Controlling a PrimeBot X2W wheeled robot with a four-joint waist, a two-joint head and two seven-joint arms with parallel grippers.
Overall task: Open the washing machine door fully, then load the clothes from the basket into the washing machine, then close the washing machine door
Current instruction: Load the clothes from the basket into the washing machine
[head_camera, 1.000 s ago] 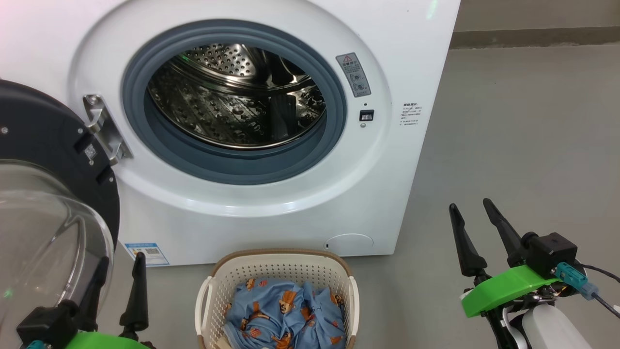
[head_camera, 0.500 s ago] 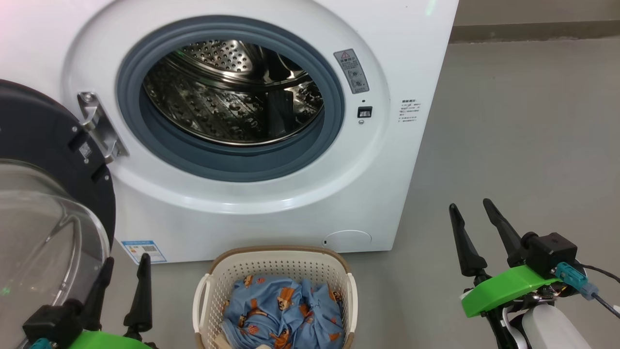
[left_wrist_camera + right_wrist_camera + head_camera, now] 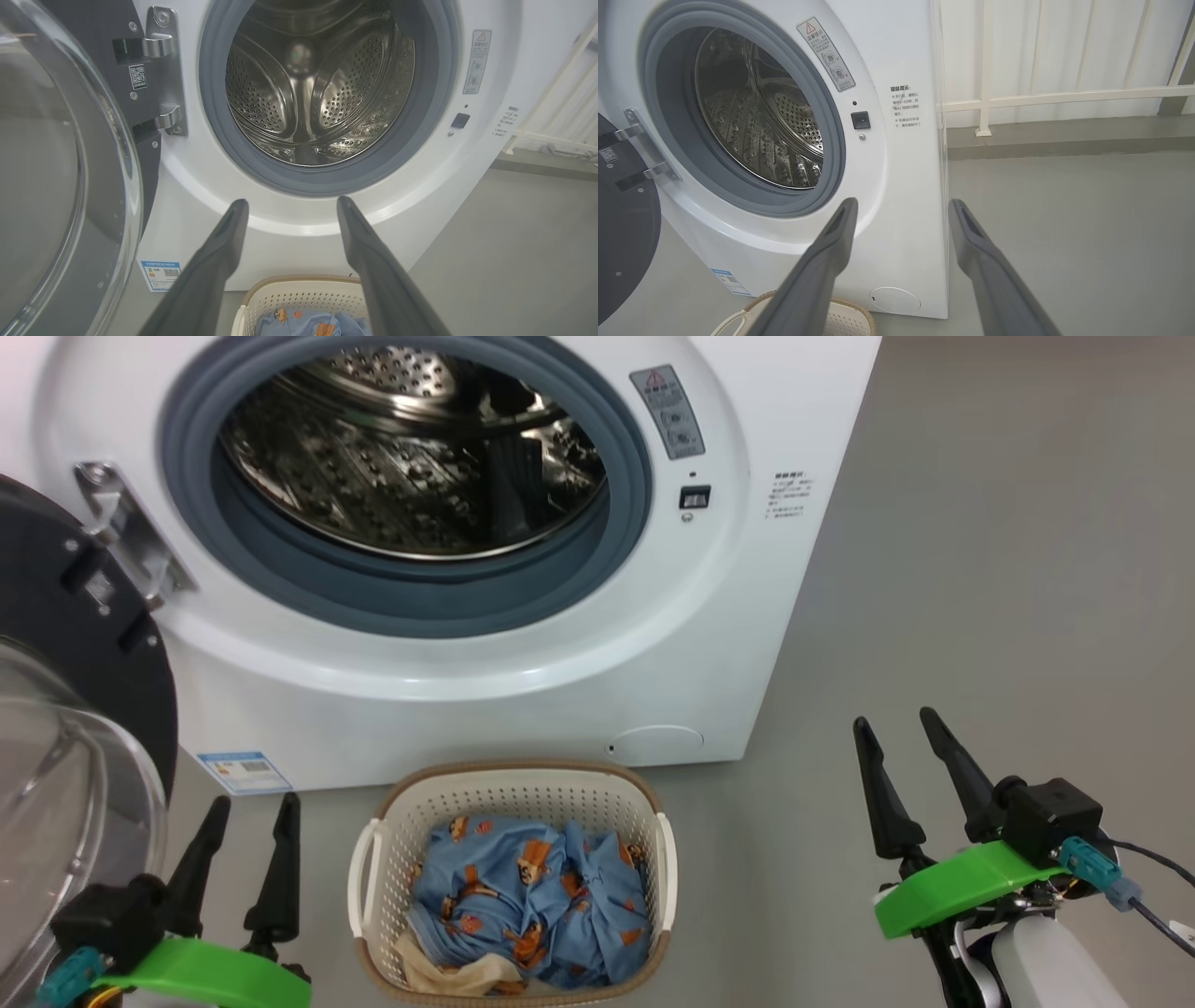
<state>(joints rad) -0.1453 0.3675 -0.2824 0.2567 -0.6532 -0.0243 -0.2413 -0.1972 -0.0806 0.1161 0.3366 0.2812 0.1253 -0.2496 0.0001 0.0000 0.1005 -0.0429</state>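
The washing machine stands in front of me with its steel drum exposed. The washing machine door is swung wide to the left, its clear glass bowl bulging toward me. On the floor before the washer sits the basket, holding the blue bear-print clothes and a cream cloth. My left gripper is open, left of the basket beside the glass bowl. My right gripper is open over bare floor to the right. The wrist views show the open left gripper and open right gripper facing the washer.
Grey floor stretches to the washer's right. A white railing and pale wall stand behind that side. The open door takes up the space at my left. A blue label sits low on the washer front.
The head camera has tipped downward, so washer and basket sit higher in view and more of the basket's contents show. Both grippers stay open, the left showing slightly more.
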